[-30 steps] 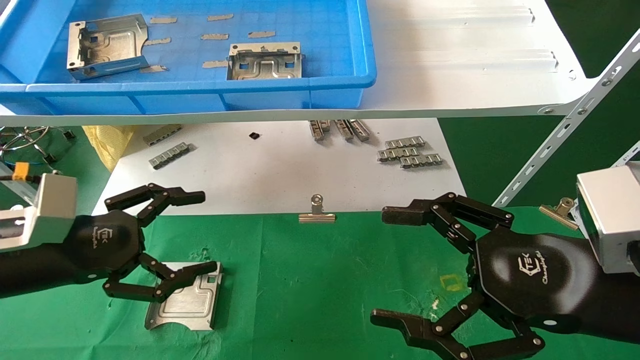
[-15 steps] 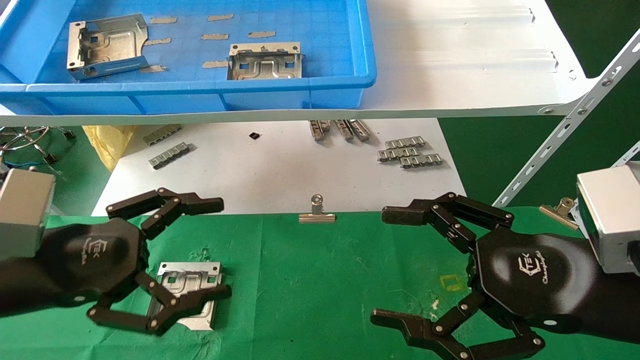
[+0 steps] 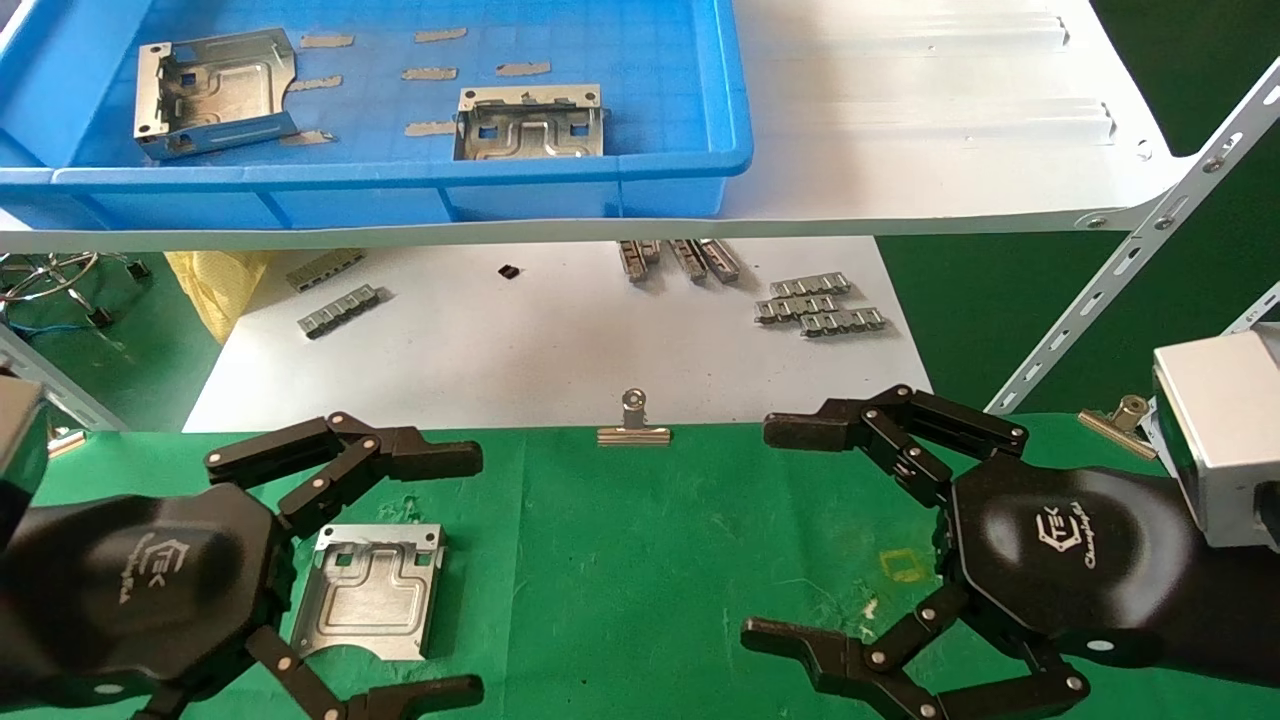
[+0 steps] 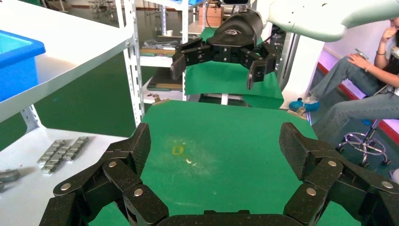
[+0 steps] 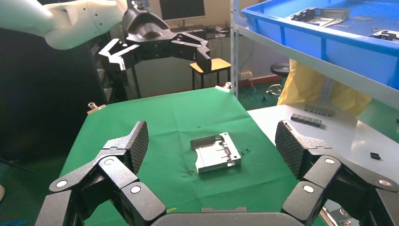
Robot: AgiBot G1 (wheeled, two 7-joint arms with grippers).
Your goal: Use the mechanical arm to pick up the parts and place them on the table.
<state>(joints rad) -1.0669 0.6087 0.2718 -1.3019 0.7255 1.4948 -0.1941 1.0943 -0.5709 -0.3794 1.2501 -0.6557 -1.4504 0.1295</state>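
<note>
Silver bracket [image 3: 375, 590] lying flat on the green table [image 3: 650, 560], channel side up.
Its cutout edge faces away from the shelf. Left hand [image 3: 330, 570] hovers above it, fingers spread, gripping nothing; right hand [image 3: 840, 530] idles open, well apart.

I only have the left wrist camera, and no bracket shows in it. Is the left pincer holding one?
Observer: No. The left pincer is open and empty; a shiny silver stamped sheet-metal bracket lies flat on the green cloth table.
Operator: Is the pincer touching it?
Observer: No. The right wrist view shows the pincer raised well above the bracket.
Operator: Any left to fetch?
Observer: Two more silver brackets sit in the blue plastic tray on the white metal shelf.
</note>
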